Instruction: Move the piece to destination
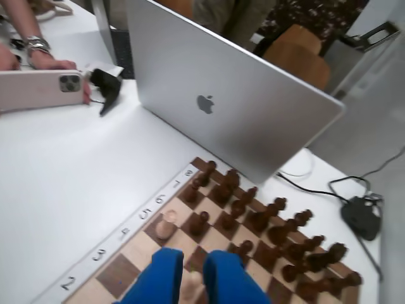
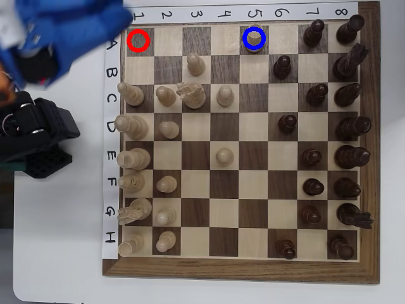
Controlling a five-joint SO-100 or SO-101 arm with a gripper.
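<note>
White table (image 1: pixel 69 171) under chessboard (image 2: pixel 240 269), silver laptop (image 1: pixel 221 95), black cables (image 1: pixel 316 189).

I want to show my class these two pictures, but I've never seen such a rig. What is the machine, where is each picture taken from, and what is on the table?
The machine is a small blue robot arm, blurred in the overhead view. It ends in a two-finger gripper. The wrist view comes from a camera on the arm, and the overhead view from a fixed camera looking straight down.

On the white table lies a chessboard with pale and dark pieces. The pale piece stands inside the blue ring, and the red ring is empty. Beyond the board are a laptop and someone's hand with a phone.

The fingers stand apart and seem to hold nothing.
</note>
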